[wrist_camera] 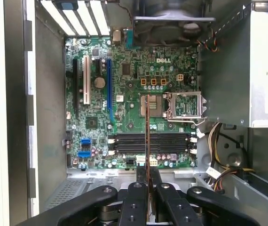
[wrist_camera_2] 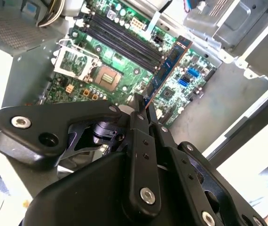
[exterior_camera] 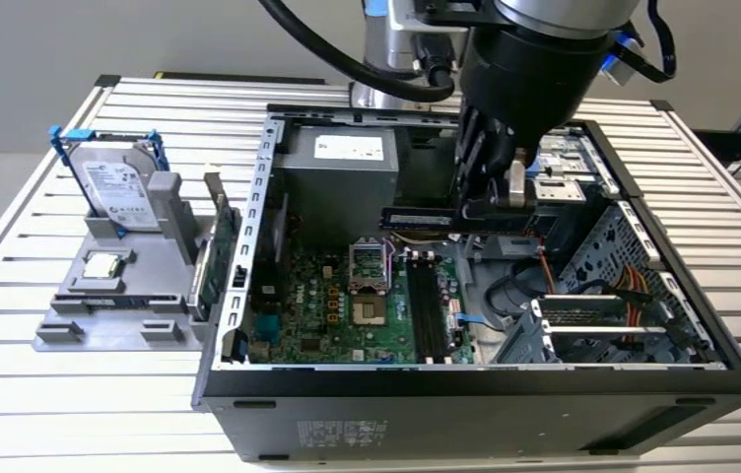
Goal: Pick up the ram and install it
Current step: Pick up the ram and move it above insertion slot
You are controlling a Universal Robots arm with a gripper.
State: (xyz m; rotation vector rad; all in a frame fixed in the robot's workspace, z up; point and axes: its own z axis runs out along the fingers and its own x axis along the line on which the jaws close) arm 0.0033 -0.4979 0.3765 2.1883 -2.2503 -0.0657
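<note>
The ram point(exterior_camera: 418, 218) is a thin dark blue stick that hangs level over the open computer case point(exterior_camera: 265, 197), above the motherboard point(exterior_camera: 331, 305). My gripper point(exterior_camera: 492, 210) is shut around the middle of it. In the first wrist view the ram point(wrist_camera: 147, 136) shows edge-on, running out from my gripper point(wrist_camera: 147, 176) and crossing above the black memory slots point(wrist_camera: 124, 142). In the second wrist view the ram point(wrist_camera_2: 169, 66) sticks out slanted from my gripper point(wrist_camera_2: 143, 102) over the board, apart from the slots point(wrist_camera_2: 120, 40).
A grey fixture point(exterior_camera: 82, 330) on the exterior view's left carries a hard drive point(exterior_camera: 121, 192), a small square chip point(exterior_camera: 105, 264) and a green expansion card point(exterior_camera: 220, 251). Inside the case are the power supply point(exterior_camera: 338, 168), the processor socket point(exterior_camera: 368, 261), cables point(exterior_camera: 634, 291) and a drive cage point(exterior_camera: 607, 330).
</note>
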